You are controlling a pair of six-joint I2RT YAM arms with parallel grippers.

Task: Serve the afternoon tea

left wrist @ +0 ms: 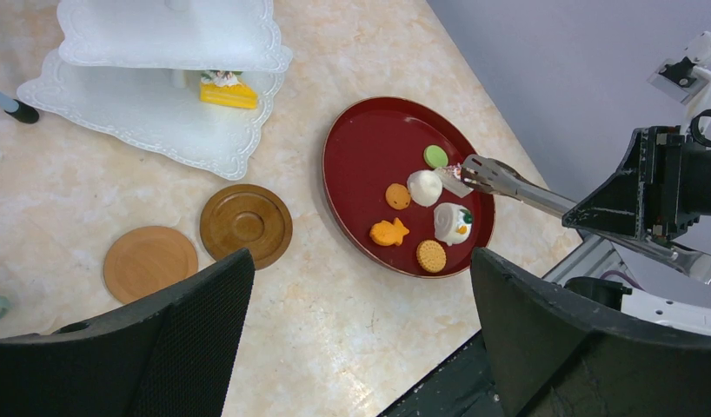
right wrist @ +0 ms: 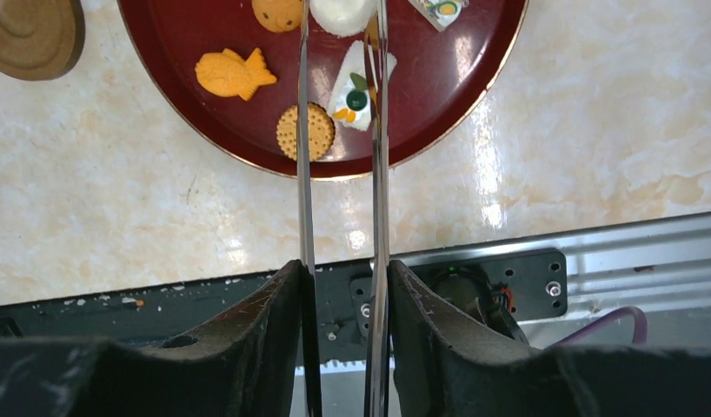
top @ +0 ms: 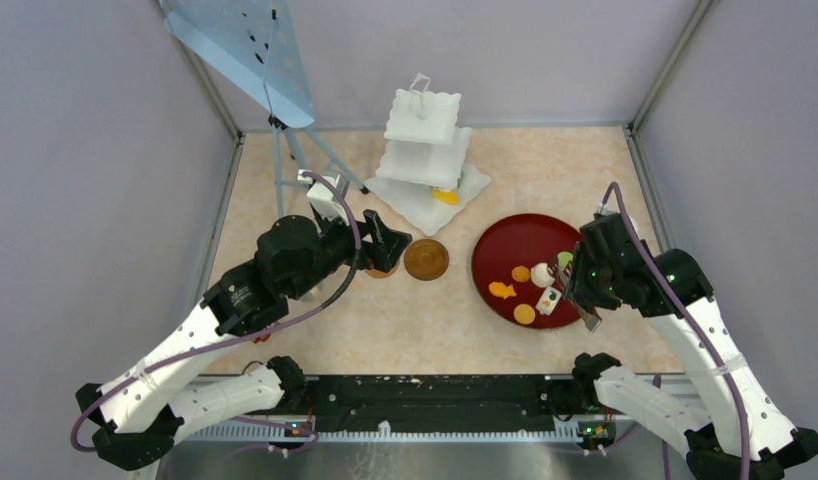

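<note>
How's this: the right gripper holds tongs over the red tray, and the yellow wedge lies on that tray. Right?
Wrong: the yellow wedge lies on the bottom tier of the white stand, not the red tray; the left wrist view shows it.

Right wrist view crops tongs [right wrist: 303, 174] tips; top view: yellow wedge [top: 446, 197] half hidden under stand [top: 425, 160].

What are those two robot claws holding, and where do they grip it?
The right gripper clamps long metal tongs across both arms, well back from their tips. The left gripper is open and holds nothing.
</note>
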